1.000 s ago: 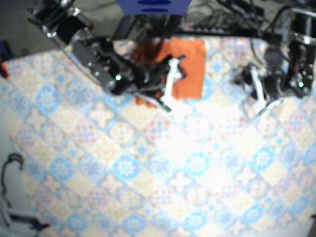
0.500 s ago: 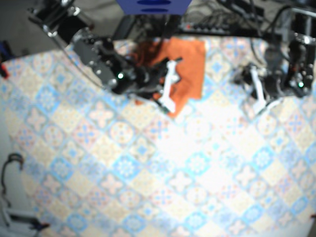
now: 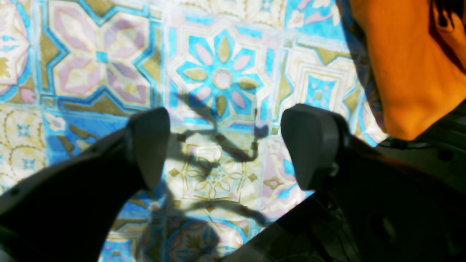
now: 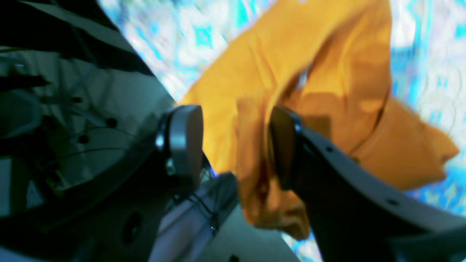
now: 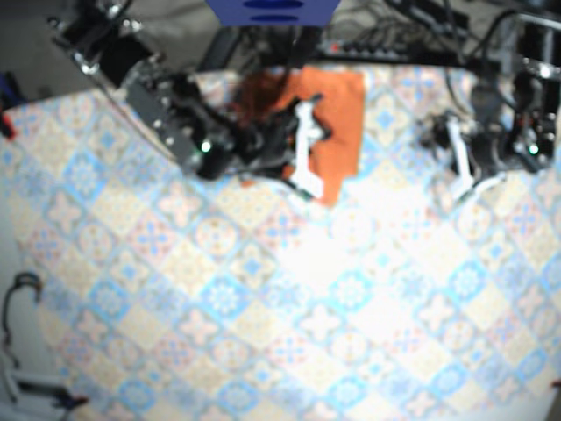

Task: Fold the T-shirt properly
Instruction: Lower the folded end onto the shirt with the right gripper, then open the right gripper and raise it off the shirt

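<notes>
The orange T-shirt point(image 5: 337, 110) lies partly folded at the far middle of the patterned tablecloth point(image 5: 289, 289). My right gripper point(image 5: 305, 151) sits at the shirt's near left edge. In the right wrist view the right gripper point(image 4: 235, 145) has a bunched fold of the T-shirt point(image 4: 291, 54) between its fingers, and cloth hangs down below them. My left gripper point(image 5: 460, 168) hovers to the right of the shirt, apart from it. Seen from the left wrist, the left gripper point(image 3: 225, 145) is open over bare tablecloth point(image 3: 218, 76), with a shirt corner point(image 3: 407, 65) at the upper right.
A blue object point(image 5: 272, 10) and dark cables point(image 5: 412, 39) lie beyond the table's far edge. A black cable loop point(image 5: 17, 294) hangs off the left side. The tablecloth spreads across the near half.
The right gripper has shifted a little to the right and back with the cloth, and the shirt's near corner now points further right. The left arm has stayed put.
</notes>
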You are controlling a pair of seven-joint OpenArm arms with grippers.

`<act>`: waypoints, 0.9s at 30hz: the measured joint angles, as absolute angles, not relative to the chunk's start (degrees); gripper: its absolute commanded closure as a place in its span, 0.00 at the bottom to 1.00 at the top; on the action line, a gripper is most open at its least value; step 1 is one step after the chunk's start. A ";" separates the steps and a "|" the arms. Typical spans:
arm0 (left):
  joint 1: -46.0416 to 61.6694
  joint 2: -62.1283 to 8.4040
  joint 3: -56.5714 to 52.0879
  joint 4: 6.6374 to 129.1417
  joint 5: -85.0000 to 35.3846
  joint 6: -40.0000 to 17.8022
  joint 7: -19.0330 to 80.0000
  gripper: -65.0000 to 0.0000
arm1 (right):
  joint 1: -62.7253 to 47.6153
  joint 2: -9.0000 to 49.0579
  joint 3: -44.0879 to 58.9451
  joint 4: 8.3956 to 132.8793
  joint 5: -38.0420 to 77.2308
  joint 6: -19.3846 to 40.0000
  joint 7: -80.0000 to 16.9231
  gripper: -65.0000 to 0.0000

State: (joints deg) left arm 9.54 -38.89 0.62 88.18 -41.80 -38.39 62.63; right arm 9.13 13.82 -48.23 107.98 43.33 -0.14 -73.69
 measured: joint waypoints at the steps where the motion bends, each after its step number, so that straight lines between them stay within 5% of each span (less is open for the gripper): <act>1: 9.45 -38.89 0.62 88.18 -41.80 -38.39 62.61 0.23 | 10.17 13.82 -48.25 107.98 45.56 -0.12 -73.54 0.55; 7: 9.41 -38.92 0.62 88.18 -41.76 -38.39 62.83 0.23 | 13.87 15.46 -48.29 107.59 57.08 0.01 -73.49 0.55; 14: 9.54 -38.92 0.62 88.18 -41.56 -38.39 62.83 0.23 | 12.23 15.22 -42.30 107.24 53.80 -0.19 -73.54 0.55; 23: 9.72 -38.92 0.62 88.20 -41.58 -38.39 62.81 0.23 | 12.62 14.76 -31.86 104.44 35.55 -0.25 -72.07 0.56; 27: 9.72 -38.92 0.62 88.20 -41.69 -38.39 62.83 0.23 | 10.37 15.44 -35.11 99.42 25.76 -0.62 -71.92 0.68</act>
State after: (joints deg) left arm 9.72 -38.92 0.62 88.20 -41.69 -38.39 62.83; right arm 10.37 15.44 -35.11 99.42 25.76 -0.62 -71.92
